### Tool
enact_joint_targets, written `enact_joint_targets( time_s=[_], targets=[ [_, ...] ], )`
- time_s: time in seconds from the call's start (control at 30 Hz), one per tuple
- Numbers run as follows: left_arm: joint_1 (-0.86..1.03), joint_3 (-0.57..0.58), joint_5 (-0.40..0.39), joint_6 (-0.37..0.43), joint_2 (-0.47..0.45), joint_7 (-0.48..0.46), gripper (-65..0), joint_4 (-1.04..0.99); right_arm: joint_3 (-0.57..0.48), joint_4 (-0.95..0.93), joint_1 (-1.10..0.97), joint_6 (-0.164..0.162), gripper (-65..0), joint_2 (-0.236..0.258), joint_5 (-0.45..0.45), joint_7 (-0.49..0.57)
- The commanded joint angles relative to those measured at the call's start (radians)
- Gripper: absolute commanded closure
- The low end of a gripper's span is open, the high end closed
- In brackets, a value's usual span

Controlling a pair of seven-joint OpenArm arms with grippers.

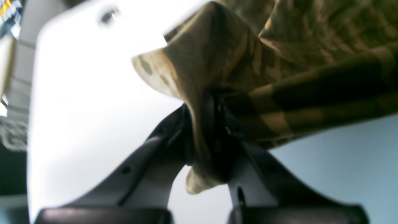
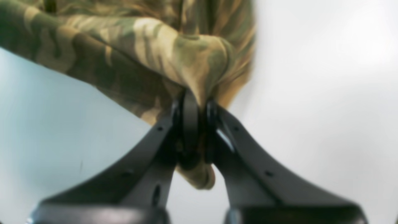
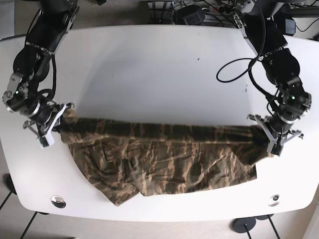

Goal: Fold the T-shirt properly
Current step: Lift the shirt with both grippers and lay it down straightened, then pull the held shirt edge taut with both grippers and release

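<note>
White tabletop [image 3: 149, 74] fills the space ahead of both our pincers, with cables and stands crowding its far edge. We hold the camouflage T-shirt [image 3: 164, 159] stretched between us: the left gripper [image 1: 214, 124] is clamped on a bunched fold of cloth, fabric spilling out above and below its jaws, and the right gripper [image 2: 197, 124] is pinched just as tightly on the opposite end. Between the two pincers the held edge runs as a taut band, while the rest of the shirt lies rumpled on the table on the near side of that line. To spread the shirt flat, we judge that both arms should travel together at matching height and pace, keeping the band straight so no slack forms in the middle. We should lay the carried edge squarely down toward the far side, away from the lower hem, before releasing, since uneven tension would likely skew the shirt.
</note>
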Motion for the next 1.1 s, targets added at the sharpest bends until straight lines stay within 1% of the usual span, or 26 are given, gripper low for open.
enact_joint_targets(
  time_s=[0.03, 0.1, 0.17, 0.23, 0.33, 0.43, 0.53, 0.63, 0.7, 0.77, 0.8, 0.83, 0.87, 0.9, 0.93, 0.97, 1.0, 1.07, 1.1],
  targets=[
    [0.051, -0.063, 0.002, 0.012, 0.006, -0.021, 0.0, 0.044, 0.012, 0.054, -0.06, -0.003, -1.9, 0.006, -0.006, 0.019],
    [0.11, -0.121, 0.002, 0.012, 0.029, -0.021, 0.0, 0.05, 0.023, 0.095, -0.148, -0.003, -1.9, 0.003, -0.006, 0.019],
    [0.18, -0.17, 0.002, 0.012, 0.038, -0.021, 0.0, 0.052, 0.053, 0.14, -0.25, -0.003, -1.9, -0.009, 0.031, 0.017],
    [0.22, -0.206, 0.002, 0.012, 0.038, -0.021, 0.0, 0.052, 0.078, 0.143, -0.303, -0.003, -1.9, 0.001, 0.059, 0.014],
    [0.269, -0.224, 0.002, 0.012, 0.033, -0.021, 0.0, 0.05, 0.095, 0.143, -0.368, -0.003, -1.9, 0.02, 0.073, 0.014],
    [0.311, -0.224, 0.005, 0.012, 0.03, -0.021, 0.0, 0.058, 0.092, 0.143, -0.408, -0.003, -1.9, 0.02, 0.073, 0.014],
    [0.346, -0.22, 0.004, 0.012, -0.011, -0.018, 0.0, 0.104, 0.092, 0.14, -0.428, -0.003, -1.9, 0.02, 0.066, 0.016],
    [0.366, -0.22, 0.002, 0.012, -0.051, -0.015, 0.0, 0.107, 0.095, 0.14, -0.436, -0.003, -1.9, 0.02, 0.065, 0.019],
    [0.366, -0.22, 0.002, 0.012, -0.06, -0.014, -10.6, 0.107, 0.092, 0.14, -0.438, -0.003, -1.9, 0.02, 0.065, 0.019],
    [0.367, -0.229, 0.002, 0.012, -0.059, -0.006, -31.9, 0.125, 0.09, 0.141, -0.441, -0.003, -1.9, 0.02, 0.065, 0.019],
    [0.375, -0.236, 0.001, 0.012, -0.059, 0.019, -38.1, 0.13, 0.09, 0.141, -0.448, -0.003, -1.9, 0.02, 0.065, 0.019],
    [0.38, -0.249, -0.013, 0.012, -0.059, 0.048, -42.4, 0.13, 0.09, 0.143, -0.453, -0.003, -1.9, 0.02, 0.066, 0.019],
    [0.38, -0.272, -0.05, 0.012, -0.06, 0.069, -44.0, 0.132, 0.09, 0.143, -0.454, -0.003, -1.9, 0.02, 0.071, 0.019],
    [0.383, -0.304, -0.105, 0.012, -0.073, 0.091, -43.6, 0.133, 0.09, 0.144, -0.456, -0.003, -1.9, 0.02, 0.071, 0.019],
    [0.386, -0.342, -0.197, 0.012, -0.111, 0.135, -42.5, 0.129, 0.09, 0.144, -0.457, -0.003, -1.9, 0.02, 0.073, 0.019],
    [0.386, -0.367, -0.263, 0.012, -0.137, 0.175, -41.9, 0.125, 0.092, 0.152, -0.459, -0.003, -2.1, 0.02, 0.073, 0.019],
    [0.386, -0.39, -0.317, 0.012, -0.157, 0.207, -41.9, 0.125, 0.095, 0.16, -0.461, -0.003, -2.2, 0.02, 0.071, 0.017],
    [0.389, -0.442, -0.415, 0.012, -0.181, 0.238, -42.1, 0.124, 0.096, 0.183, -0.493, -0.003, -2.2, 0.02, 0.073, 0.017],
    [0.396, -0.459, -0.432, 0.012, -0.188, 0.243, -42.1, 0.116, 0.098, 0.196, -0.504, -0.003, -2.4, 0.02, 0.069, 0.017]
  ],
)
